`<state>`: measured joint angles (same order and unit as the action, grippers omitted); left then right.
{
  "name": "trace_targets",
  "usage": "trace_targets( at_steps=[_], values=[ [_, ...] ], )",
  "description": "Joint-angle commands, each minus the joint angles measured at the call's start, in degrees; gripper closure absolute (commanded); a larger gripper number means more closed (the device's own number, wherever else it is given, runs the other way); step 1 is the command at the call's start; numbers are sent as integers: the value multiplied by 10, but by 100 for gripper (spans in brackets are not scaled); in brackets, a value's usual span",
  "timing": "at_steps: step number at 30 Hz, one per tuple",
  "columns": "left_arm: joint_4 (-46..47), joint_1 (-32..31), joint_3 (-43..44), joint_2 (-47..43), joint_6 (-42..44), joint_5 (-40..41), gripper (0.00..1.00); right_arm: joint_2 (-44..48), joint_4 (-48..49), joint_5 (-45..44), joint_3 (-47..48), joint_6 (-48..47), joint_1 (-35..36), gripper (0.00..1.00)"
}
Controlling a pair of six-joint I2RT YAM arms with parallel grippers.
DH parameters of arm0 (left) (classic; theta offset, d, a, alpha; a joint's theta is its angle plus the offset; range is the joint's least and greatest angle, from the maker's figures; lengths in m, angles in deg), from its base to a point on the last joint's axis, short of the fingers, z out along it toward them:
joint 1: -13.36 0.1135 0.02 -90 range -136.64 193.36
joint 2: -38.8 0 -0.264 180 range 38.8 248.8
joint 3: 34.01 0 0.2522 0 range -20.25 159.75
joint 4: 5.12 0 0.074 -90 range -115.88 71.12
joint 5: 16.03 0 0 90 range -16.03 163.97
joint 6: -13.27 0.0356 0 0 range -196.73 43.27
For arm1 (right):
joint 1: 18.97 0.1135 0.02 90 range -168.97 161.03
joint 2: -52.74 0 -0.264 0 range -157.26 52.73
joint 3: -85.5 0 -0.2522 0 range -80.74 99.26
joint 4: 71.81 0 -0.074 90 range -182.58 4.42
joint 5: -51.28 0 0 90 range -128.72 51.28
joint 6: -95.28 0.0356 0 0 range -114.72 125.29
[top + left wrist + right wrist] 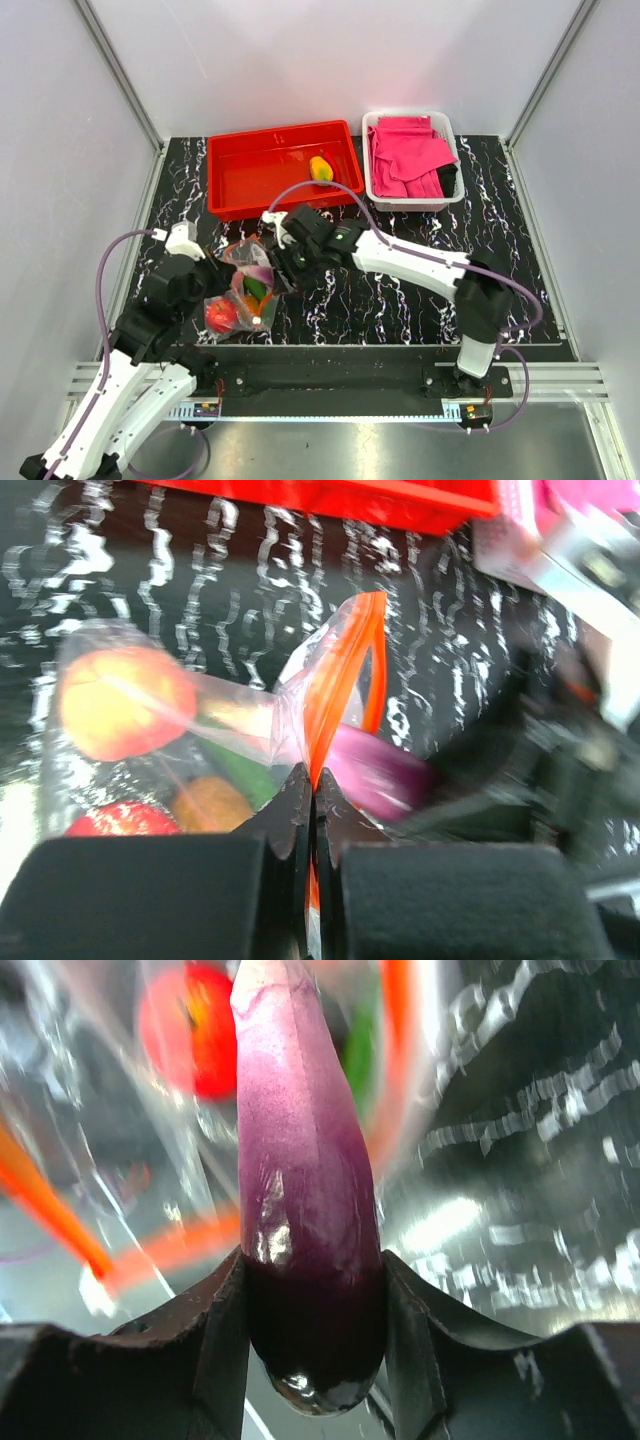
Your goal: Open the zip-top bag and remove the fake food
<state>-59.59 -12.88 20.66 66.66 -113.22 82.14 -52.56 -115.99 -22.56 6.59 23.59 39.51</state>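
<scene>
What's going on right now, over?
Left pincer shut on zip-top bag strip. Right pincer shut on purple eggplant, at bag mouth. Mango in red tray. Nothing blocking.

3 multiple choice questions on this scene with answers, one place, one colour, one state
1. The mango lies in: A the red tray; B a blue bowl; C a wooden box.
2. The cloths in the white basket are: A green; B grey; C pink.
3. The right claw is: A open and empty; B shut on the purple eggplant; C shut on a spoon.
Answers: 1 A, it rests on the tray's floor. 2 C, bright pink folds fill it. 3 B, both fingers press the eggplant's sides.
</scene>
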Motion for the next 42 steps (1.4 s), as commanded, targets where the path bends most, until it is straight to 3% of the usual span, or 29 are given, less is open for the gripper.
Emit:
trace_targets(
  at_steps=[1,8,13,20,25,32,34,38,42],
  values=[
    [-36,-2,32,-14,-9,101,100,106,-43,-28,-56,-31,2,94],
    [-43,-1,44,-26,-10,125,100,199,-54,-149,-74,-32,-6,100],
    [-42,-1,64,-17,7,131,100,154,-46,-158,11,-31,-69,100],
    [-42,-1,102,12,37,146,100,-42,-16,-163,210,-63,-141,99],
    [-47,-2,117,17,53,171,100,-216,-13,-184,425,-89,-153,98],
    [-70,-1,148,8,70,219,100,-433,1,-166,727,-42,-166,95],
    [-69,-1,146,6,70,223,100,-469,46,-163,739,-26,-166,94],
    [-68,-1,139,13,70,210,100,-481,174,-137,662,-15,-167,86],
    [-64,-1,131,15,57,193,100,-557,214,-127,719,1,-167,81]
  ],
)
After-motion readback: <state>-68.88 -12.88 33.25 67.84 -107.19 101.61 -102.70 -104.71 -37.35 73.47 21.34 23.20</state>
